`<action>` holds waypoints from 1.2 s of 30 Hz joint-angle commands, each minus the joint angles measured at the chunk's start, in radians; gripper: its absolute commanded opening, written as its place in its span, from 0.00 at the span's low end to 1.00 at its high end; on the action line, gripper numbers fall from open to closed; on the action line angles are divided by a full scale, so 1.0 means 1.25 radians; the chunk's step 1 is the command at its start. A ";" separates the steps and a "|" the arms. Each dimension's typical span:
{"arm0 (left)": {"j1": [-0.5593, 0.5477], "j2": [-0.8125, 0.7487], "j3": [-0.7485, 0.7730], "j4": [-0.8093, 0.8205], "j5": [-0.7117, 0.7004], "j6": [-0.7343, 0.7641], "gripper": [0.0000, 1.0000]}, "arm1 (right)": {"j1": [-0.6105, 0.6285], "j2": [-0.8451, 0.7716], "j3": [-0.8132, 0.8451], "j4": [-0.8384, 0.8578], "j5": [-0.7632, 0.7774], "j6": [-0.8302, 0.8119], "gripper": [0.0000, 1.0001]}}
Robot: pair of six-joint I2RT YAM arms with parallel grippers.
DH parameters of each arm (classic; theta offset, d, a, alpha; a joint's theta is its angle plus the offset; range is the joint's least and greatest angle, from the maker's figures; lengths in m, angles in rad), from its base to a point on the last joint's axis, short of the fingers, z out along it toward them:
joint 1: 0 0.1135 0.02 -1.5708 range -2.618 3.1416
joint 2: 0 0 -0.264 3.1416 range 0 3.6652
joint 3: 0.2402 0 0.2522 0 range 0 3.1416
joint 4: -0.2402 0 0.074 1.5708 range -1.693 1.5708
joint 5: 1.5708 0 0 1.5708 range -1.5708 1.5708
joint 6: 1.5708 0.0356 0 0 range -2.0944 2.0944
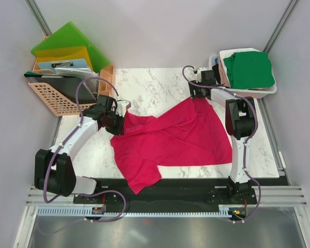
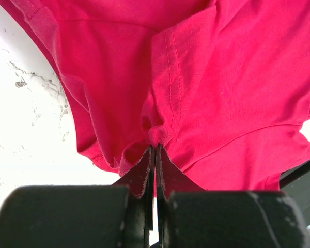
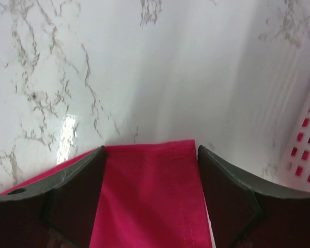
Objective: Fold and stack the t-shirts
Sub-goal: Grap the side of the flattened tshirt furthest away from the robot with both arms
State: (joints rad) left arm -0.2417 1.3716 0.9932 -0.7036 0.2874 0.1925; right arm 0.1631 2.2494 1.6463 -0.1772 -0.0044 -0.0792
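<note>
Left wrist view: left gripper pinching a bunch of the pink shirt; right wrist view: right gripper spread, shirt corner between its fingers. Pull before they close and it could slip out.

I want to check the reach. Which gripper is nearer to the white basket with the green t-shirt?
Right. The right gripper is close beside the white basket; the left gripper is across the table from it, shut on the crimson t-shirt.

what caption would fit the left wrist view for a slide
Left gripper shut on a bunched fold of the crimson t-shirt above the marble table.
</note>
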 commanded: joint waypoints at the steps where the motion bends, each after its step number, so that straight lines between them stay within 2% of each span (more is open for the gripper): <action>1: 0.003 -0.022 -0.004 0.006 -0.012 0.023 0.02 | -0.054 0.077 0.009 -0.025 0.064 0.007 0.79; 4: 0.003 -0.020 -0.004 0.006 -0.014 0.022 0.02 | -0.065 0.079 0.013 -0.029 0.045 0.013 0.77; 6: 0.003 -0.021 -0.003 0.006 -0.014 0.022 0.02 | -0.074 0.081 0.016 -0.032 0.031 0.022 0.71; 7: 0.003 -0.019 -0.003 0.007 -0.014 0.023 0.02 | -0.078 0.079 0.012 -0.033 0.023 0.024 0.62; 8: 0.003 -0.019 -0.002 0.006 -0.013 0.022 0.02 | -0.081 0.077 0.010 -0.033 0.011 0.026 0.58; 9: 0.003 -0.015 -0.001 0.007 -0.012 0.023 0.02 | -0.084 0.073 0.000 -0.033 0.006 0.027 0.46; 10: 0.003 -0.015 0.001 0.006 -0.012 0.022 0.02 | -0.084 0.071 -0.005 -0.033 0.006 0.025 0.38; 15: 0.003 -0.005 0.007 0.006 -0.002 0.019 0.02 | -0.083 0.054 -0.017 -0.032 0.006 0.013 0.11; 16: 0.003 -0.004 0.007 0.007 0.000 0.020 0.02 | -0.085 0.051 -0.016 -0.033 0.006 0.013 0.00; 22: 0.003 0.007 0.008 0.007 0.000 0.023 0.02 | -0.085 0.014 -0.027 -0.045 -0.017 0.003 0.00; 26: 0.002 0.016 0.019 0.014 0.006 0.039 0.02 | -0.085 -0.082 -0.079 -0.050 -0.042 -0.031 0.00; 36: -0.003 0.027 0.053 0.044 0.033 0.077 0.02 | -0.083 -0.503 -0.244 -0.189 -0.180 -0.064 0.00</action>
State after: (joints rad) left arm -0.2420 1.4006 1.0237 -0.6739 0.2981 0.2379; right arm 0.0528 1.7973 1.3636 -0.3603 -0.1574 -0.1291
